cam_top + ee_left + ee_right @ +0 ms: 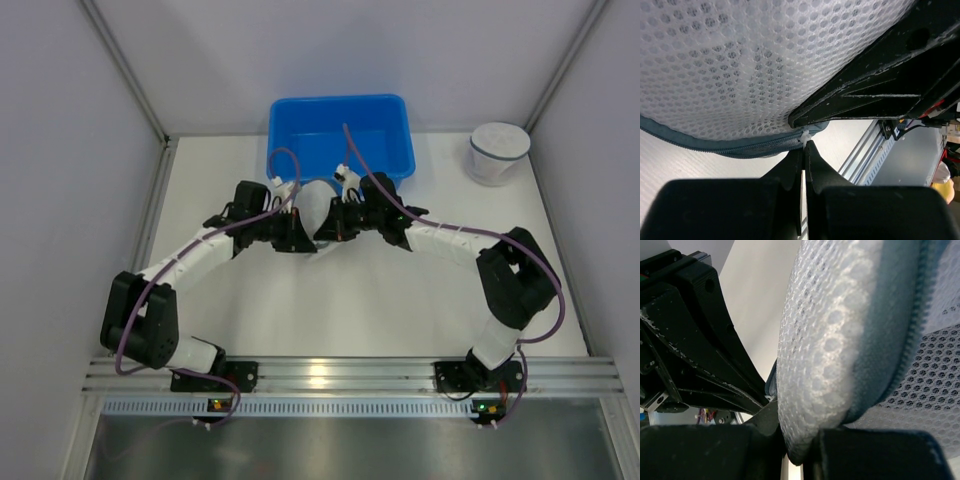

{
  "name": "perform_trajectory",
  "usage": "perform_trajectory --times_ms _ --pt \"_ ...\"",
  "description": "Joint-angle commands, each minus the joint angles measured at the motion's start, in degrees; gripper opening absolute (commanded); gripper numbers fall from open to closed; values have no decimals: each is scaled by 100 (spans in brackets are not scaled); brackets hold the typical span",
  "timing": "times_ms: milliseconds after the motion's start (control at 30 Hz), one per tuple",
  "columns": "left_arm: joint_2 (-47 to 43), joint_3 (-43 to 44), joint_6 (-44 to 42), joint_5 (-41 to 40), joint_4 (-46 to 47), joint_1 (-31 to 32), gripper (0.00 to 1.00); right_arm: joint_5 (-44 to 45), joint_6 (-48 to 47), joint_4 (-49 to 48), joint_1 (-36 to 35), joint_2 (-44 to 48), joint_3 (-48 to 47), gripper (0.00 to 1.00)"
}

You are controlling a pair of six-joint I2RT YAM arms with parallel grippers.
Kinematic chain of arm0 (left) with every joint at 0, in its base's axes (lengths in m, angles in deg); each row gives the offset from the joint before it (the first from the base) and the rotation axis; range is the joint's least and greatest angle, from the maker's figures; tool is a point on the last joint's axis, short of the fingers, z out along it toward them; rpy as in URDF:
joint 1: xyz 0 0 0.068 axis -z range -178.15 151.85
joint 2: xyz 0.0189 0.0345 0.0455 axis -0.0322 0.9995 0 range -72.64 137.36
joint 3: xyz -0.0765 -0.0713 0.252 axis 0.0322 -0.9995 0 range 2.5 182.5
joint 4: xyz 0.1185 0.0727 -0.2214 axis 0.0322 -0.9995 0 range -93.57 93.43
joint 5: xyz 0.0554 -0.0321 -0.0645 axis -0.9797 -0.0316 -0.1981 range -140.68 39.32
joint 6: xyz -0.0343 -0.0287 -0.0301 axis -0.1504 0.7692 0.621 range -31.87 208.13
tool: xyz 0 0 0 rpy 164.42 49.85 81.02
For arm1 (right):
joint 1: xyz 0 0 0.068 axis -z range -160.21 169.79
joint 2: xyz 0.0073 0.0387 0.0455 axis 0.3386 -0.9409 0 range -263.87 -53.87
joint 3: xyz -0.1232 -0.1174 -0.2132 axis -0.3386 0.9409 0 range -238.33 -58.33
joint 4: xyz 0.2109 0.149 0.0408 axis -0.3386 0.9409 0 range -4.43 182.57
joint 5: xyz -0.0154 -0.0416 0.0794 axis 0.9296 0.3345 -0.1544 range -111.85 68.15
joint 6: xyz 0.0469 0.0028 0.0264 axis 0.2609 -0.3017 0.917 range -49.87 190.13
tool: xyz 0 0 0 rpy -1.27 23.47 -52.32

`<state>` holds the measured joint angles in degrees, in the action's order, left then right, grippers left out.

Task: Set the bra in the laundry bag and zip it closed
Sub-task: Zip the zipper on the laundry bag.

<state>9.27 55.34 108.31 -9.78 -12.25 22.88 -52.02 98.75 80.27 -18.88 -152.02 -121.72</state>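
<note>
The white mesh laundry bag (pixel 318 208) with a grey-blue zipper band stands between my two grippers in front of the blue tub. It fills the left wrist view (pixel 750 70) and the right wrist view (pixel 850 340). My left gripper (pixel 806 146) is shut on the small white zipper pull (pixel 806 137) at the end of the zipper (pixel 730 149). My right gripper (pixel 802 440) is shut on a thick fold of the bag's mesh edge. In the top view the left gripper (pixel 298 232) and right gripper (pixel 335 222) meet at the bag. The bra is hidden.
A blue plastic tub (pixel 340 135) stands just behind the bag. A white round container (pixel 498 152) sits at the back right. White walls close in the table on three sides. The aluminium rail (pixel 340 375) runs along the near edge.
</note>
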Motion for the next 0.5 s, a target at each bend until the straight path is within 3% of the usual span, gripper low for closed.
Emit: perform_trajectory --times_ms 0,67,167,200,267,467 --pt "-210 -221 38 260 329 -12 0 -120 -129 -305 -61 209 -226 0" --pt "-359 -361 64 234 329 -21 0 -182 -68 -322 9 147 -252 0" --pt "-535 -608 91 120 329 -21 0 -252 64 -156 132 51 -349 34" --pt "-553 -669 91 76 338 -21 0 -278 160 -121 167 50 -392 55" --pt "-501 -713 187 58 390 -12 0 -401 292 -15 316 41 -410 70" --pt "-185 -556 600 93 1014 14 0 -682 399 721 791 41 -630 72"
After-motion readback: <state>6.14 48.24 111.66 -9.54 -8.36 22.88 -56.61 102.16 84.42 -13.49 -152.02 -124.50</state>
